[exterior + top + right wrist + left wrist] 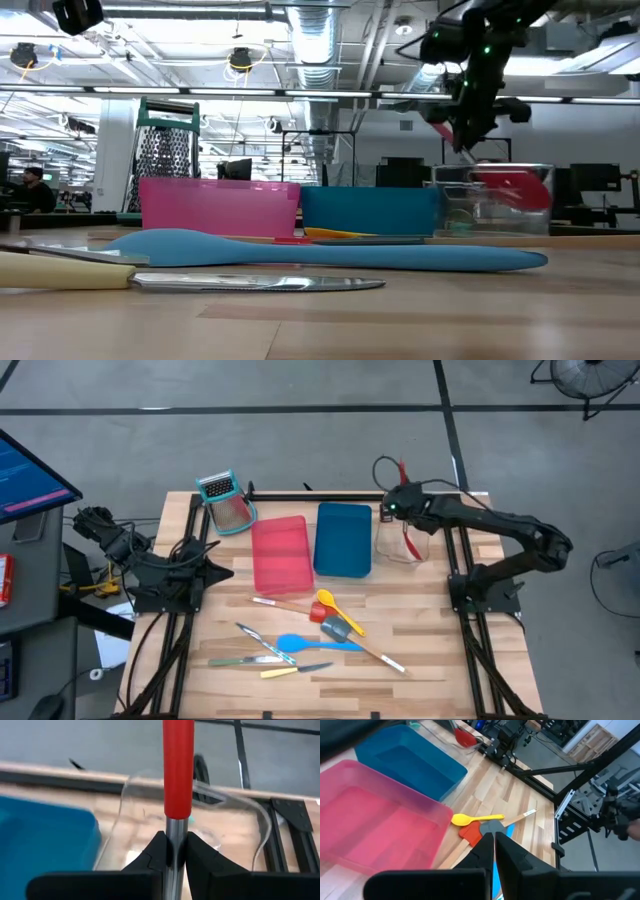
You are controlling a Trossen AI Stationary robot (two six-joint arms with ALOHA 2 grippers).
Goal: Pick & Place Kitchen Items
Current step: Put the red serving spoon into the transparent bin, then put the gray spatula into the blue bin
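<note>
Our right gripper point(172, 851) is clamped on the metal shaft of the red spoon point(178, 767), just where the red handle ends, so the spoon hangs steady with its bowl down. From above we see this gripper point(403, 503) over the clear tray point(403, 545), the last in the row at the back of the table, and the spoon's red bowl shows through the tray's wall in the low view point(512, 188). We judge that holding it by the shaft lets the bowl go in first, and that the spoon is about to be let go there; whether the bowl already touches the tray floor we cannot tell.

Beside the clear tray stand the blue tray point(343, 540) and the pink tray point(280, 554), both bare inside as far as we can see, set in a line probably so each takes its own kind of item.

The other utensils lie loose on the front of the table: yellow spoon point(339, 608), blue spoon point(315, 645), red spatula point(287, 606), grey spatula point(362, 641), and knives point(265, 652).

Our left gripper point(494, 851) waits at the left edge of the table with its fingers nearly together and nothing between them.
</note>
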